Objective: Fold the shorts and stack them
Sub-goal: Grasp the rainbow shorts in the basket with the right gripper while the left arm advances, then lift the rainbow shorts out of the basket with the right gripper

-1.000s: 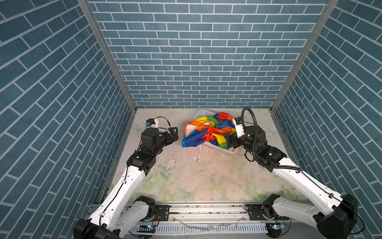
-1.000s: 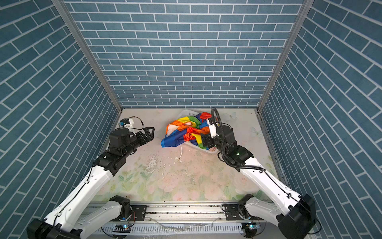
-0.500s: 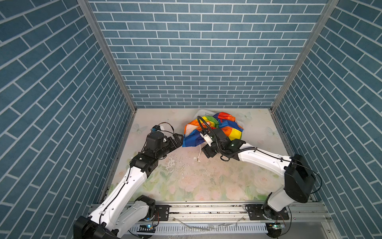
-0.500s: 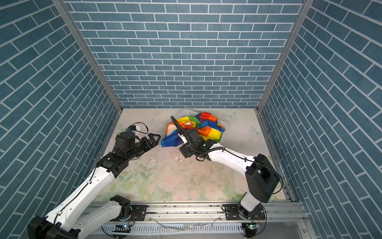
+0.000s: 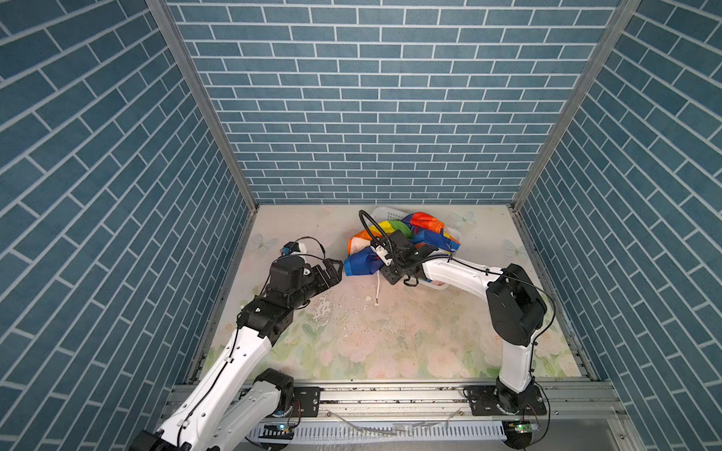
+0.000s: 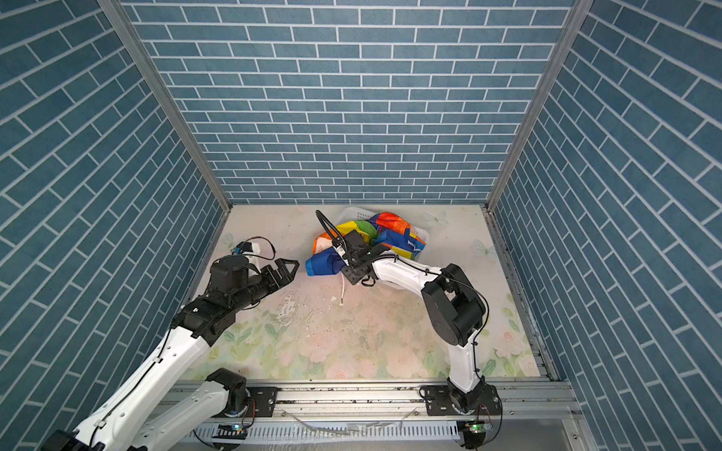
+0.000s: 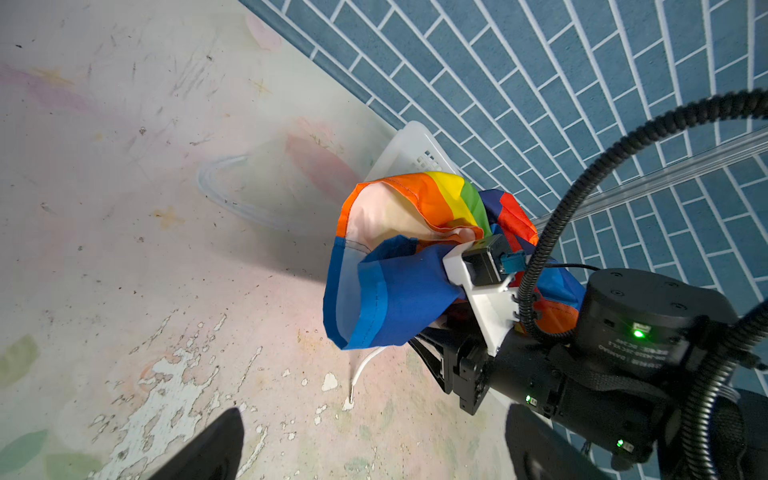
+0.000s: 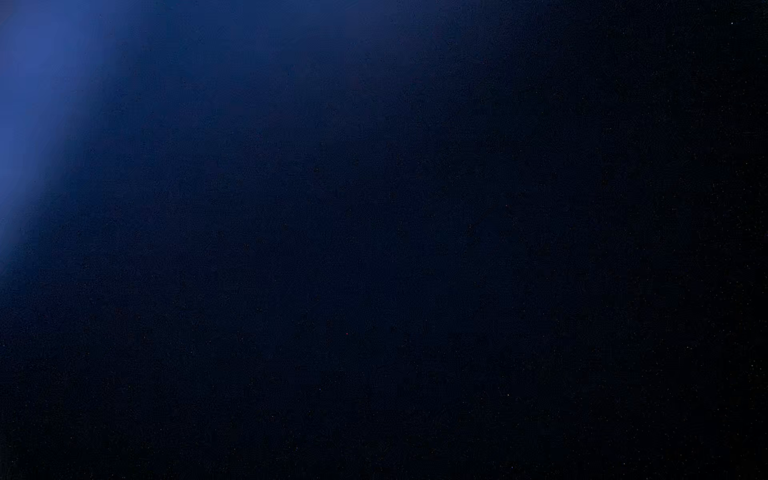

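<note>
The rainbow shorts lie heaped over the rim of the white basket at the back of the table, with a blue fold spilling down the front toward the left arm. A white cord trails from under the heap onto the table. I cannot make out any other shorts.

The right gripper is pushed into that blue fold. The cloth hides its fingers, which are about half open and still closing, so I cannot tell whether they have pinched anything. Its wrist camera shows only dark blue. The left gripper stands with its jaws spread wide and empty, just beside the hanging blue edge but not touching it.

The fabric looks thin, shiny and light, so I expect it to be slippery and limp, sliding off a shallow pinch and collapsing when lifted. A hem or the gathered waistband would give the surest hold, with the left arm taking the free blue edge.
</note>
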Motion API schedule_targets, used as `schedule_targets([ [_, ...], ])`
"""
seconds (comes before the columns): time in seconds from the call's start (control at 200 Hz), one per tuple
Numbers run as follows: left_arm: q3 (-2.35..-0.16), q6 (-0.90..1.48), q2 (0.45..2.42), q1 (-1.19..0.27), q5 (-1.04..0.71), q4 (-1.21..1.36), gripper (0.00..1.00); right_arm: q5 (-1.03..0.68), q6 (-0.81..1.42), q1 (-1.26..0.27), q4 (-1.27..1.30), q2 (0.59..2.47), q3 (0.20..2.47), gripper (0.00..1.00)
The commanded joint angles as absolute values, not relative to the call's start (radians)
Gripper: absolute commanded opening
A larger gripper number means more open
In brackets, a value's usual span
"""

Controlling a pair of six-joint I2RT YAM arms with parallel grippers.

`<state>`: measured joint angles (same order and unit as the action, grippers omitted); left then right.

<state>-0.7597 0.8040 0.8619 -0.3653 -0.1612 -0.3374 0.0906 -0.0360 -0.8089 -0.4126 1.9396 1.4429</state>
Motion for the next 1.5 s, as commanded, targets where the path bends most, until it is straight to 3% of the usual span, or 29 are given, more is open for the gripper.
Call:
schedule_targets([
  [0.0,-0.775,0.809,0.885,-0.373,-0.186,-0.290,1.00,0.107,-0.057,-0.774,-0.484,1.974,1.461,0.25],
  [0.09,-0.813,0.815,0.947,-0.396,-0.208,-0.242,1.00,0.097,-0.041,-0.702,-0.465,1.961,1.445,0.15],
  [0.35,-0.927,0.786,1.151,-0.547,-0.144,-0.199,1.00,0.118,-0.104,-0.465,-0.427,1.957,1.470,0.00],
  [0.575,-0.995,0.761,1.289,-0.643,-0.101,-0.166,1.00,0.065,-0.044,-0.237,-0.463,2.019,1.596,0.00],
  [0.79,-1.108,0.739,1.426,-0.695,-0.099,-0.177,1.00,0.060,0.014,-0.195,-0.507,2.115,1.717,0.01],
  [0.885,-1.173,0.693,1.463,-0.729,-0.082,-0.224,0.99,0.023,0.022,-0.194,-0.497,2.098,1.710,0.17],
  [0.98,-1.193,0.646,1.471,-0.768,-0.012,-0.244,0.99,-0.004,0.047,-0.194,-0.463,2.020,1.662,0.44],
  [1.085,-1.196,0.605,1.467,-0.803,0.068,-0.248,1.00,-0.046,0.089,-0.193,-0.436,1.863,1.587,0.71],
  [1.22,-1.205,0.577,1.446,-0.816,0.130,-0.283,1.00,-0.063,0.135,-0.192,-0.440,1.631,1.465,0.95],
  [1.415,-1.209,0.553,1.412,-0.824,0.141,-0.330,1.00,0.067,0.255,-0.085,-0.458,1.377,1.256,0.99],
  [1.495,-1.201,0.552,1.397,-0.828,0.122,-0.334,1.00,0.027,0.321,0.010,-0.444,1.324,1.176,0.99],
])
